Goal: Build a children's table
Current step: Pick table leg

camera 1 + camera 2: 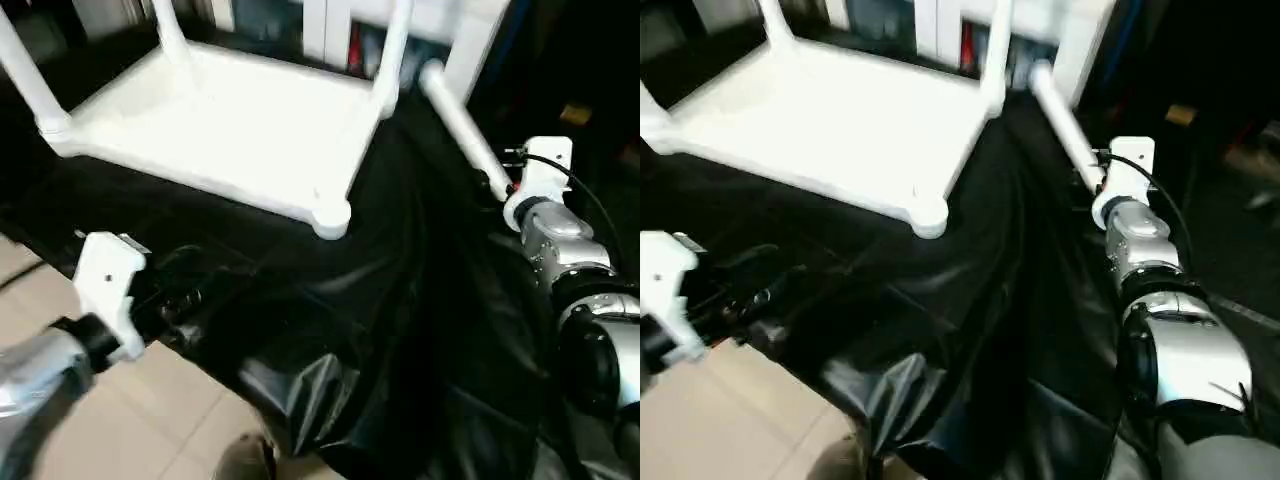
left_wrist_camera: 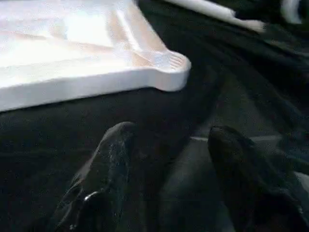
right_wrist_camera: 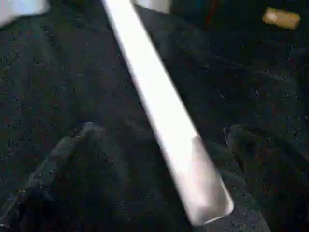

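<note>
Crumpled glossy black plastic sheet [image 1: 400, 300] covers the work surface, draping off the near edge. Beige tiled floor [image 1: 130, 420] near left. White cabinet [image 1: 330, 30] far centre. Small yellowish block [image 1: 1181, 115] far right.

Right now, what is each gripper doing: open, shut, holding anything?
Left gripper: open, empty, over the black plastic sheet.
Right gripper: open, straddling the loose white tapered tube leg, not gripping it.
</note>
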Controlling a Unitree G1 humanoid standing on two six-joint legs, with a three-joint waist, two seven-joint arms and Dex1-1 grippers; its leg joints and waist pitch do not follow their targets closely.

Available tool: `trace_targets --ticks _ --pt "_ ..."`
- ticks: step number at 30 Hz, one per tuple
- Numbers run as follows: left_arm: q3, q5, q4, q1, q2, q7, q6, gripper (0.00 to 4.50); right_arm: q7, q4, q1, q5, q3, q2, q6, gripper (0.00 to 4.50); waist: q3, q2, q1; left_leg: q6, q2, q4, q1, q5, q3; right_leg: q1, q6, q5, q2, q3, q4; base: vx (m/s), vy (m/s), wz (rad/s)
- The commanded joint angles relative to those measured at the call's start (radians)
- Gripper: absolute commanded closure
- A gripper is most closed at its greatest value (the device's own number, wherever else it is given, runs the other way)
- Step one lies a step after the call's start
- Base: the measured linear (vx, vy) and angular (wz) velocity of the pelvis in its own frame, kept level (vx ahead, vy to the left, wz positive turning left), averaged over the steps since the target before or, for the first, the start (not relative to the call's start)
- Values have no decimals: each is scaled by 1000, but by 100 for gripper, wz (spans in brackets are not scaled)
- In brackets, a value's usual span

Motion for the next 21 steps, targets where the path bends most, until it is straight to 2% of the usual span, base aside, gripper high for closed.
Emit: trace_targets --ticks 1,2,3,4,5,6,8,9,12,13,14,15,16,18,19,21 --pt "66 -73 -51 -26 37 -11 57 138 -3 22 -31 -1 -18 -9 -17 0 -48 8 11 80 11 -56 24 -37 -8 45 -267 170 -56 49 -56 0 0 0" --pt "66 -73 -51 -26 37 -11 57 138 -3 22 -31 -1 -18 -9 -17 0 -43 2 9 105 8 -54 17 2 -7 53 -282 235 -53 48 -50 0 0 0" --pt "102 -112 -58 -43 55 -9 85 132 1 25 -39 -10 -13 -8 -24 0 -31 13 13 112 9 -55 13 13 -11 50 -283 248 -55 47 -49 0 0 0" --pt "116 -126 -59 -52 62 -8 99 111 -6 26 -42 -23 -4 -10 -34 0 -31 10 11 127 10 -49 17 48 -8 52 -295 300 -54 49 -42 0 0 0" --pt "124 -132 -60 -53 65 -8 103 111 -7 26 -43 -24 -4 -10 -35 0 -26 8 11 136 10 -48 14 69 -8 52 -302 326 -52 48 -40 0 0 0" --pt "142 -149 -65 -55 74 -7 115 97 -11 27 -45 -26 -5 -12 -39 0 -14 16 13 146 12 -47 14 82 -7 48 -309 338 -52 48 -41 0 0 0" --pt "193 -207 -84 -39 111 -6 157 92 -21 31 -54 -33 -10 -21 -43 0 3 19 17 149 16 -49 16 72 -8 50 -324 322 -56 48 -41 0 0 0" --pt "207 -226 -90 -28 122 -7 170 72 -29 33 -57 -43 -7 -26 -42 0 9 17 17 147 17 -50 16 66 -7 51 -327 312 -57 48 -43 0 0 0" --pt "235 -264 -108 -12 131 7 201 58 -32 38 -67 -41 -22 -41 -27 0 34 21 25 125 28 -61 23 -18 -5 48 -332 192 -66 54 -56 0 0 0" --pt "237 -269 -110 -13 130 10 207 55 -30 38 -69 -35 -29 -45 -22 0 35 18 26 120 29 -63 24 -31 -5 49 -331 172 -67 55 -58 0 0 0" --pt "237 -269 -110 -13 131 10 208 50 -29 38 -70 -32 -32 -46 -21 0 40 21 31 109 32 -65 28 -54 -5 46 -328 136 -69 57 -60 0 0 0" --pt "236 -270 -112 -14 133 12 213 33 -20 39 -73 -26 -41 -53 -9 0 41 15 30 104 32 -66 29 -64 -3 47 -328 120 -69 58 -62 0 0 0" --pt "233 -269 -113 -14 141 10 214 22 -14 40 -74 -35 -37 -57 7 0 45 18 34 93 33 -69 29 -77 -5 47 -325 95 -72 58 -63 0 0 0" --pt "231 -276 -116 -12 158 7 218 13 -5 42 -73 -50 -25 -64 26 18 50 13 35 78 31 -71 29 -85 -5 47 -314 77 -73 61 -65 0 0 0" --pt "232 -287 -118 -10 168 9 222 2 -1 43 -73 -57 -21 -68 34 35 51 15 36 74 31 -71 29 -88 -6 47 -311 70 -73 61 -64 0 0 0" --pt "241 -310 -119 -16 180 17 231 0 10 44 -76 -56 -24 -75 50 38 52 12 36 62 31 -71 31 -81 -5 47 -310 82 -73 62 -63 0 0 0"
